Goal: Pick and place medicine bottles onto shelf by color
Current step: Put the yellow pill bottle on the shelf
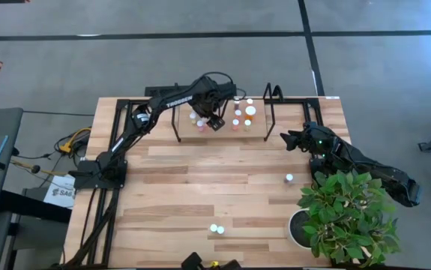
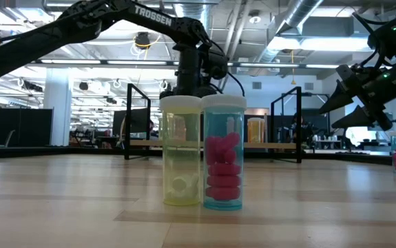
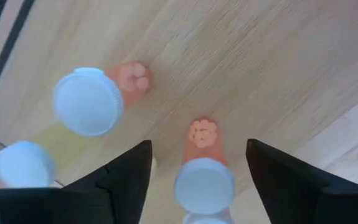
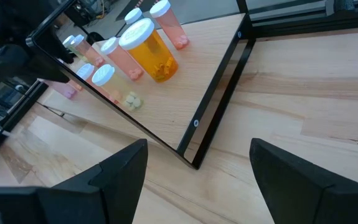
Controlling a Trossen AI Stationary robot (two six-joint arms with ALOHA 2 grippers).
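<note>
On the shelf at the table's far edge, my left gripper points straight down, open. Its fingers stand on either side of a white-capped pink-orange medicine bottle without touching it; the bottle stands upright on the shelf board. Another pink bottle and a yellowish one stand beside it. Further right on the shelf are more bottles, among them a large-capped orange one. My right gripper waits open off the shelf's right end.
Two bottles, a yellowish one and a blue one with pink pills, stand near the table's front edge. A third stands right of centre. A potted plant fills the near right corner. Black hoops rise from the shelf.
</note>
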